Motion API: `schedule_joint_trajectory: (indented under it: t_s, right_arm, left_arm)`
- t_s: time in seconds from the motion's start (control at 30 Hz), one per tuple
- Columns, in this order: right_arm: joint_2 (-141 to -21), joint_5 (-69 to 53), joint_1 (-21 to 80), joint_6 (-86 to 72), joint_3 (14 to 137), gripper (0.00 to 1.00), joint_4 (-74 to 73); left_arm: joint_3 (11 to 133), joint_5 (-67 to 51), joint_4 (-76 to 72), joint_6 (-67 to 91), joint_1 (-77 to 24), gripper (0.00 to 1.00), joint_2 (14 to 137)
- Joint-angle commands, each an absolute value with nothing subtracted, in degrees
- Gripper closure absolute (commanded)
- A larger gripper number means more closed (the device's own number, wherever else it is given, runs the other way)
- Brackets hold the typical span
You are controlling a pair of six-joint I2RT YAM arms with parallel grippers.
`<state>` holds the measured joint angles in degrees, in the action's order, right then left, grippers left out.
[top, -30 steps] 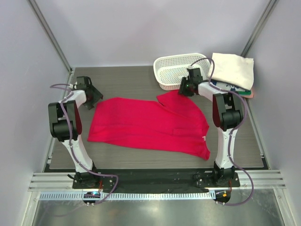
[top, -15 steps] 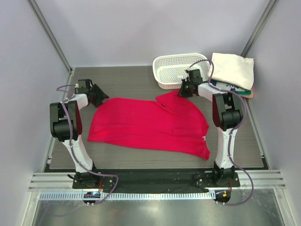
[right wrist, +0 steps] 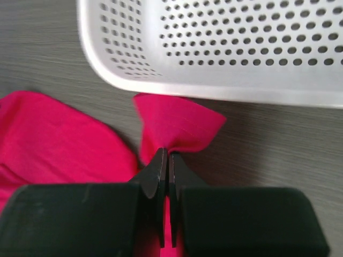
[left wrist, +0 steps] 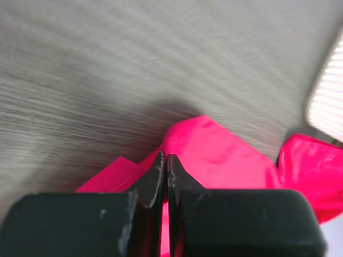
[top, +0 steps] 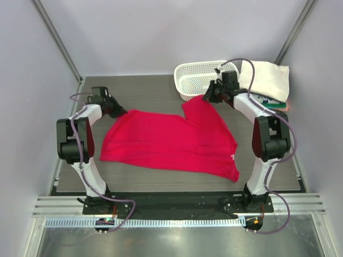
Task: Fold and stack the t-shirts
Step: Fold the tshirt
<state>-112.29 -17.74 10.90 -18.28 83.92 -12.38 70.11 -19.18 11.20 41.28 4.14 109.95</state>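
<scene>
Well left of the basket (top: 180,85), the left fingers (left wrist: 155,174) are pressed together on the far-left corner of the red shirt (top: 171,139). The wrist view shows a small peak of cloth pinched between them and raised a little off the bench (top: 144,93). The shirt is the one being worked. It lies spread open and mostly flat, left of the basket and nearer the arms, with its long axis running left to right across the bench. Its straight, wide end points left. The end with a sleeve (top: 233,171) sticking out toward the arms points right, so the hem is probably on the left and the shoulders on the right. Just in front of the basket's near-left corner, the right fingers (right wrist: 156,168) are likewise clamped on the shirt's far-right corner, with a tuft of red standing up between them almost against the basket wall. Holding both far corners at once looks like the start of a fold: the far edge can be lifted level and carried toward the near edge without the cloth skewing. Right of the basket, a cream shirt (top: 265,77) tops a folded stack, probably where this shirt ends up.
</scene>
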Motion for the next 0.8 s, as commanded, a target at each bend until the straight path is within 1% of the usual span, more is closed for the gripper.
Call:
schedule_joint_trajectory:
  t_s: [0.0, 0.07, 0.2, 0.23, 0.3, 0.4, 0.43, 0.5, 0.67, 0.77]
  right_arm:
    - [-101.4, -18.5, 11.4, -16.6, 81.1, 0.99, -10.1]
    - [-96.3, -17.8, 11.5, -16.4, 78.4, 0.99, -10.1]
    - [-87.9, -14.6, 13.8, -16.4, 68.2, 0.99, -10.0]
    - [-85.6, -9.9, 14.6, -16.6, 66.1, 0.99, -9.9]
    - [-80.2, -6.0, 16.3, -19.4, 60.0, 0.99, -9.3]
    - [-74.2, 3.7, 16.4, -22.8, 51.5, 0.99, -7.4]
    - [-71.0, 5.1, 16.4, -23.7, 49.9, 0.99, -6.9]
    - [-68.8, 6.7, 16.4, -23.6, 47.3, 0.99, -5.7]
    - [-64.4, 6.4, 16.4, -23.8, 46.6, 0.99, -8.0]
    - [-60.4, 7.6, 16.4, -25.9, 42.6, 0.99, -8.4]
  left_arm:
    - [74.8, -18.8, 14.6, 38.9, 4.2, 1.0, 101.7]
    - [74.0, -18.3, 16.0, 38.2, 4.2, 1.0, 99.1]
    - [70.3, -15.7, 18.7, 36.1, 4.3, 1.0, 92.7]
    - [69.4, -14.9, 19.1, 35.4, 4.2, 1.0, 90.4]
    - [65.4, -12.0, 19.0, 35.3, 4.3, 1.0, 87.8]
    - [61.0, -9.9, 18.5, 35.2, 4.9, 1.0, 84.4]
    - [60.2, -9.8, 18.2, 35.0, 5.3, 1.0, 83.8]
    - [59.4, -9.1, 18.1, 34.3, 5.4, 1.0, 83.5]
    - [59.3, -8.4, 18.9, 34.0, 5.4, 1.0, 83.5]
    - [57.6, -5.0, 19.2, 34.0, 5.3, 1.0, 82.3]
